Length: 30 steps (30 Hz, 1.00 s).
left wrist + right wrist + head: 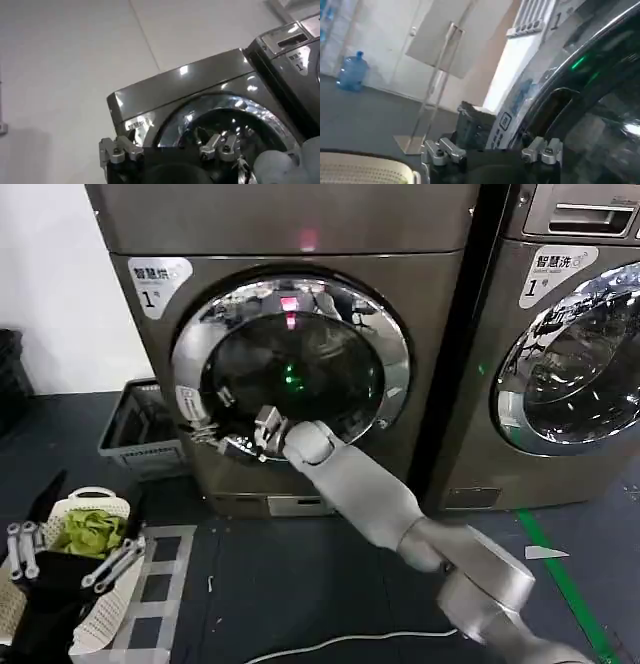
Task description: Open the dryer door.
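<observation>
The dryer door (290,364) is a round porthole with a wide chrome rim and dark glass on the bronze-grey machine; it also shows in the left wrist view (235,120) and the right wrist view (600,115). My right gripper (213,416) reaches to the door's lower left rim, open, one finger (225,396) over the glass and the other at the rim's outer edge. In its wrist view (491,152) the rim's edge runs just beside it. My left gripper (68,552) hangs open low at the left, above the basket, away from the door.
A grey crate (140,429) stands on the floor left of the dryer. A white basket (105,614) with green cloth sits under my left gripper. A second machine (570,354) stands at the right. A white cable (330,642) lies on the dark floor.
</observation>
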Motion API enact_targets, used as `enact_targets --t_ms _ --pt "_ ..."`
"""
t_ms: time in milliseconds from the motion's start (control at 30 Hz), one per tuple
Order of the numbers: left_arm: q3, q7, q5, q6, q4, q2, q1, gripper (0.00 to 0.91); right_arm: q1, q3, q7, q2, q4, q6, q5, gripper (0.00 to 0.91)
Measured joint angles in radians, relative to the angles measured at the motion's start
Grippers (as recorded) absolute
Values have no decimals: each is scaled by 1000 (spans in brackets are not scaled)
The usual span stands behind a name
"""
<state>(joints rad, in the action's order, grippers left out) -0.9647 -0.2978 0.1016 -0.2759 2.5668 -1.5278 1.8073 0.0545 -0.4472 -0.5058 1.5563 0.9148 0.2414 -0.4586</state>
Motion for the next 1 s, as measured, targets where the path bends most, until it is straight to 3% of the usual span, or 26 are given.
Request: enact_targets --t_ms 267,567,1000 --pt "-17 0 6 0 -15 5 -11 907 46 -37 -55 -85 167 -30 -87 907" --pt "-76 -1 110 67 -76 62 -59 907 96 -53 -219 -232 350 68 -198 907" --pt "-176 -53 191 78 -210 184 -146 907 182 3 -507 -423 551 74 -336 907"
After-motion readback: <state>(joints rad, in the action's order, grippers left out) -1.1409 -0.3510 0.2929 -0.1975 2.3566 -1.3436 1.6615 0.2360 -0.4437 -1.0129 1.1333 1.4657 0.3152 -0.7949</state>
